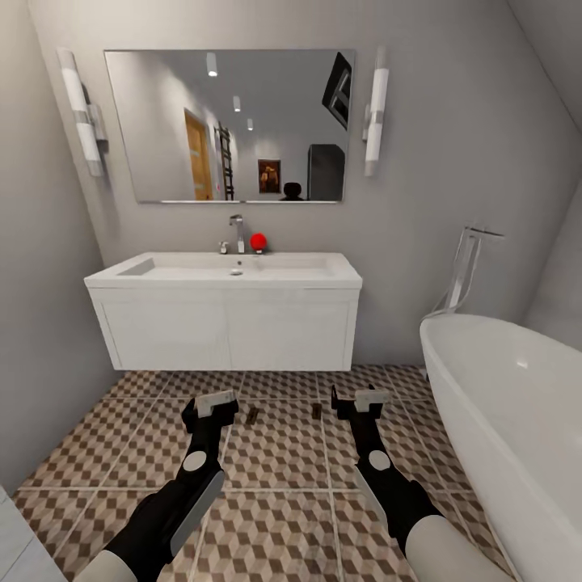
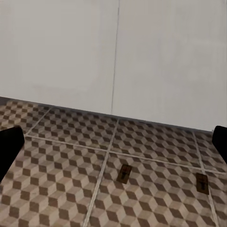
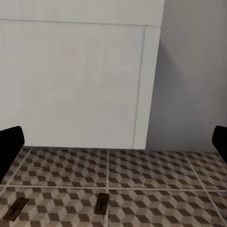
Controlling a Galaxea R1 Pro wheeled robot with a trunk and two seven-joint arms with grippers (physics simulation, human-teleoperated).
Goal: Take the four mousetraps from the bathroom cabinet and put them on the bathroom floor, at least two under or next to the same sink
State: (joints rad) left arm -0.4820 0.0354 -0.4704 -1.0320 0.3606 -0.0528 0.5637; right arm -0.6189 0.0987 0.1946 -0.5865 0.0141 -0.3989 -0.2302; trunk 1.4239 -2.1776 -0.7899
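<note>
Mousetraps, two of them [image 1: 253, 415] [image 1: 317, 411], lie on the bathroom floor [image 1: 283, 453] just before the bathroom sink [image 1: 226, 279], between both grippers, long axes apparently pointing toward the vanity. Left gripper [image 1: 212, 406] and right gripper [image 1: 356, 402] hover wide, empty.

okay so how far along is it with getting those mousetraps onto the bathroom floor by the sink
Looks done: two mousetraps, one and another, lie on the tiled floor in front of the white sink. In hand: nothing; the left gripper and right gripper are open and empty. Left: the other two traps aren't visible here, so they presumably need fetching.
</note>
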